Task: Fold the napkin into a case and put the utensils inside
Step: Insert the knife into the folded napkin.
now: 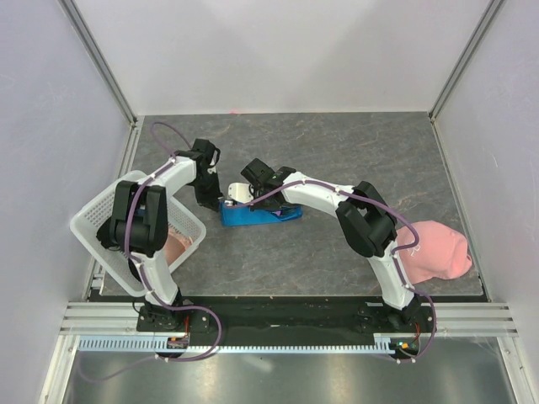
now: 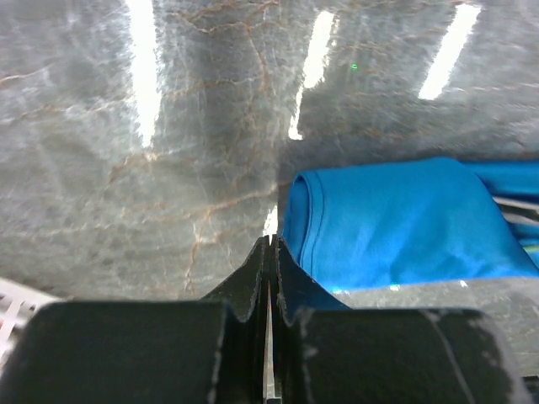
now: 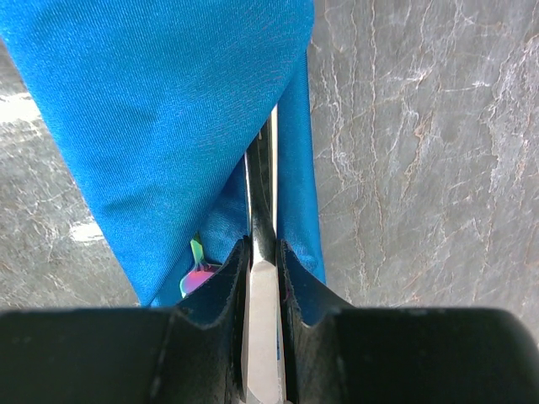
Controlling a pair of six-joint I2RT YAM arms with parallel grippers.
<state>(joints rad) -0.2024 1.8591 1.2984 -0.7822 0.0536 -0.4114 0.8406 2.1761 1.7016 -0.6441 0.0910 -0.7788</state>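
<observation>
In the top view, the blue napkin (image 1: 257, 215) lies folded into a narrow layered strip near the middle of the dark stone-patterned worktop (image 1: 337, 151). Both arms reach in toward it. The left end effector (image 1: 205, 200) hangs just beside the napkin's left end, and the right end effector (image 1: 230, 202) comes down onto its right part from the other side. A white basket (image 1: 101, 220) sits tilted at the left edge of the worktop, under the left arm, with a pinkish bundle (image 1: 178, 248) inside it. A pale pink cloth (image 1: 438, 252) lies crumpled near the right edge, well apart from the napkin.

In the left wrist view, the left end effector (image 2: 269, 246) is closed, its fingers (image 2: 253, 273) pressed together with nothing between them. It sits above bare worktop (image 2: 168, 151). The napkin (image 2: 396, 223) lies just to the right of the fingertips, with a rounded folded edge facing them. Whether the fingers touch the cloth cannot be told. A corner of the basket (image 2: 13, 305) shows at the lower left.

In the right wrist view, the right end effector (image 3: 261, 248) is clamped on a slim metal utensil (image 3: 261, 337), which runs forward between the fingers and in under the napkin (image 3: 168, 109). Fork or knife cannot be told. The blue cloth forms a pocket, with a diagonal flap lying over the utensil. At the pocket's opening, left of the fingers, an iridescent tip (image 3: 199, 278) of another piece peeks out.
</observation>
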